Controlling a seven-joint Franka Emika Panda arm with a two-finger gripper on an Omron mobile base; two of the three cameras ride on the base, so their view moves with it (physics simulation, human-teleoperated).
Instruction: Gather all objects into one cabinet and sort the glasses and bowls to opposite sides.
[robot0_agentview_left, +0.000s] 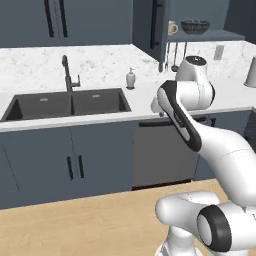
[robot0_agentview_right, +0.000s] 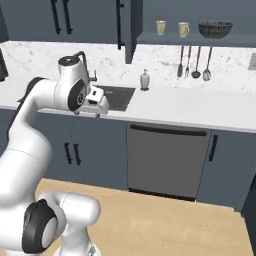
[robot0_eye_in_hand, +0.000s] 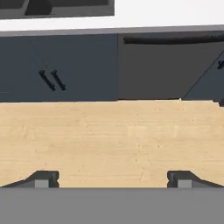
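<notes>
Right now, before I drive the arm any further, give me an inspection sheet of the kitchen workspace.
Surface: white marble counter, bare in front of the robot.
Job's things: two mugs and a dark bowl stand on the open cabinet shelf, mugs left, bowl right; cabinet door swung open.
Clutter: soap bottle by the sink; four utensils hanging on the wall.
Gripper: gripper open, empty, pointing down at the wooden floor.
Cables: nothing seen.
Surroundings: faucet, dishwasher, base cabinets.
</notes>
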